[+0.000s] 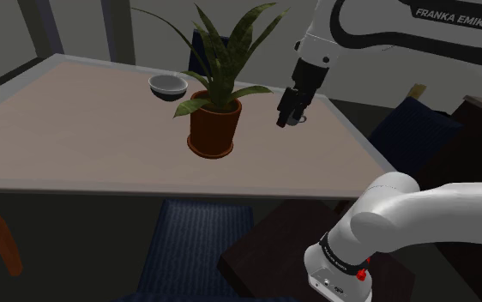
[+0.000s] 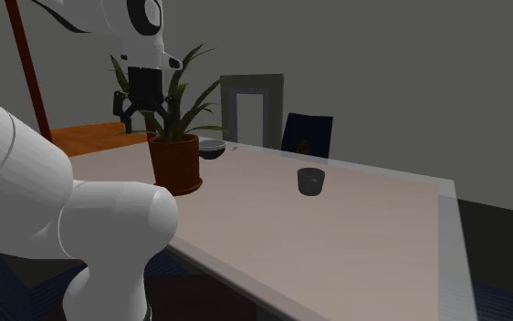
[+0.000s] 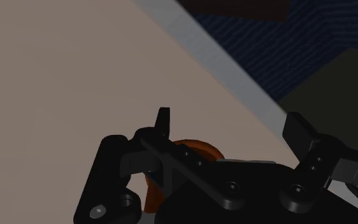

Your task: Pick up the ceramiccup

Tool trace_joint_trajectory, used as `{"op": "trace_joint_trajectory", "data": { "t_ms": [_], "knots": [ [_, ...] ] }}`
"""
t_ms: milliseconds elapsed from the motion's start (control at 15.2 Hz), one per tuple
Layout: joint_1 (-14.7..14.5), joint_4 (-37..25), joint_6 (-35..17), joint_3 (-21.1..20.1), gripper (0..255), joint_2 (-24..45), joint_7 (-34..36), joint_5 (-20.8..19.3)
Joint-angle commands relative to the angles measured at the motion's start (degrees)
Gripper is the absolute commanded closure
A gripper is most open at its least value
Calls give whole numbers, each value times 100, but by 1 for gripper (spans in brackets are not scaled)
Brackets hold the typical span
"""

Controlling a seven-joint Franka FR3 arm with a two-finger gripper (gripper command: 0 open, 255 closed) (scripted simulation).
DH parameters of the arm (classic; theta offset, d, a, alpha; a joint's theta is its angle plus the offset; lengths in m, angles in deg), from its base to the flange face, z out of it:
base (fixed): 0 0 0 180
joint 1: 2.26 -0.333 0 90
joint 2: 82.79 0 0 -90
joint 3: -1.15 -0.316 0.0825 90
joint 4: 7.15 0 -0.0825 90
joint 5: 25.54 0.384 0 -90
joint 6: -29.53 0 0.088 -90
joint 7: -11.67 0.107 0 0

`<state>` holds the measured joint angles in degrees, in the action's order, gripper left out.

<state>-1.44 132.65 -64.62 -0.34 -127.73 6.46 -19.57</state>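
"Where's the cup?"
"Second exterior view, from the left: end effector [image 2: 139, 114] raised, potted plant [image 2: 174, 162], bowl [image 2: 212, 149], then the dark cup [image 2: 310, 181] upright on the table [image 2: 382, 246]."
"Holding anything?"
"Wrist view: fingers [image 3: 164, 121] wide apart, empty."

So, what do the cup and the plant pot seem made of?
The cup looks dark grey and matte; its material is unclear, possibly ceramic. The plant pot is reddish-brown with a dull surface, so probably terracotta.
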Motion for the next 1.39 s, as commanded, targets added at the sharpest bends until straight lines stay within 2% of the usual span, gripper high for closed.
{"op": "trace_joint_trajectory", "data": {
  "t_ms": [0, 660, 1320],
  "knots": [
    [0, 0, 0, 0, 0, 0, 0, 0],
    [460, -56, -1045, 810, 0, 1182, -1079, -832],
    [788, -783, -2019, 1554, 0, 2826, -2046, -1288]
  ]
}}
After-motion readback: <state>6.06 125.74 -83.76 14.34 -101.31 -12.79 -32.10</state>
